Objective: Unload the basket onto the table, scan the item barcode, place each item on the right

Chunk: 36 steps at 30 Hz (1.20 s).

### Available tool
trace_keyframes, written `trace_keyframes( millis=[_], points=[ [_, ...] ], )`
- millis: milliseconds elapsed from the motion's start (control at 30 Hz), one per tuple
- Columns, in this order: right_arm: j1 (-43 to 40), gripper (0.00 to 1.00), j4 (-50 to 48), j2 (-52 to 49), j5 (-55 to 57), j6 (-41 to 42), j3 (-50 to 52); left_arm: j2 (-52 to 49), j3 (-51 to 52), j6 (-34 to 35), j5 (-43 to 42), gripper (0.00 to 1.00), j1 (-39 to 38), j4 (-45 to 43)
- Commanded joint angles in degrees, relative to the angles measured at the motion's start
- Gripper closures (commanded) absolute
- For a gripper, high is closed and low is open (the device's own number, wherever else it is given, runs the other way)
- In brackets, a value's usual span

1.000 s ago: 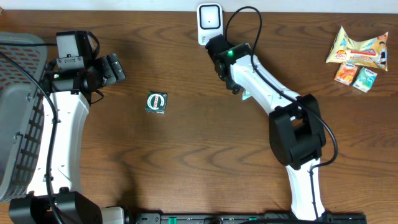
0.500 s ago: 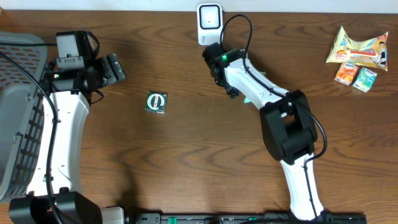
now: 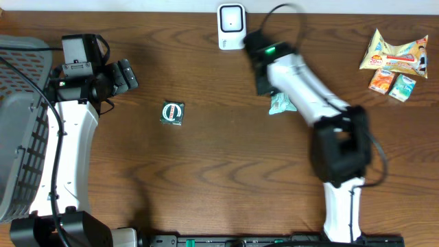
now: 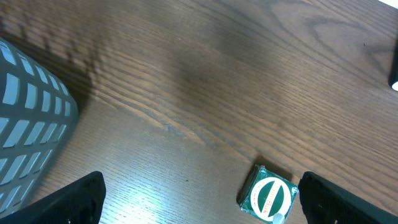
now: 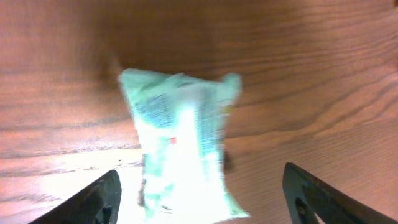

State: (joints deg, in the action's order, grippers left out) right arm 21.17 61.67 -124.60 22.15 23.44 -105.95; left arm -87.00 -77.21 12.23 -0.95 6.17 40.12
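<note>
The right claw [image 5: 200,177] was seen spread wide, with nothing in its hold; its two fingers [image 5: 93,202] stood at either side of a mint-green packet [image 5: 180,134], clear of it on both sides. The packet was laid flat on the wooden table [image 5: 298,74], directly below the claw in the right wrist view; from overhead it was found near the white barcode scanner [image 3: 231,20] at the far edge of the table, though apart from it.

The packet was judged to be light and soft: a thin, crinkled film pouch, pinched at its ends, likely to be slippery and to buckle if squeezed hard; a hold across the narrow middle, or on a sealed end, was judged safest, so that the printed face would be left uncovered for the scanner. Its surface was washed out by glare; faint print and a small red mark could be made out, but no barcode could be told.

Further off, the left claw [image 4: 200,186] was held fully open and empty, near a small green box [image 4: 268,198] with a white oval on its top; a grey basket [image 4: 25,124] stood at the left edge of the table; several snack packs [image 3: 394,58] were grouped at the far right corner.
</note>
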Motion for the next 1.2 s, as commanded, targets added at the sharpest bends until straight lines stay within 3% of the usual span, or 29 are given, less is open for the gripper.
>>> trace_keyframes(
  millis=[0, 200, 400, 767, 1167],
  points=[
    [-7.9, 0.22, 0.0, 4.1, -19.4, -2.1, -1.5, -0.3, 0.3, 0.5, 0.4, 0.02, 0.2, 0.2],
    [-18.7, 0.22, -0.6, 2.0, -47.6, -12.7, 1.0, -0.3, 0.3, 0.5, 0.4, 0.03, 0.2, 0.2],
    [-22.0, 0.22, -8.2, 0.7, -58.7, -14.7, 9.9, -0.3, 0.3, 0.5, 0.4, 0.03, 0.2, 0.2],
    [-21.9, 0.25, -21.9, 0.7, -61.1, -10.6, 22.1, -0.3, 0.3, 0.5, 0.4, 0.03, 0.2, 0.2],
    [-21.8, 0.59, -26.8, 0.7, -59.6, -10.7, 23.7, -0.3, 0.3, 0.5, 0.4, 0.02, 0.2, 0.2]
  ],
)
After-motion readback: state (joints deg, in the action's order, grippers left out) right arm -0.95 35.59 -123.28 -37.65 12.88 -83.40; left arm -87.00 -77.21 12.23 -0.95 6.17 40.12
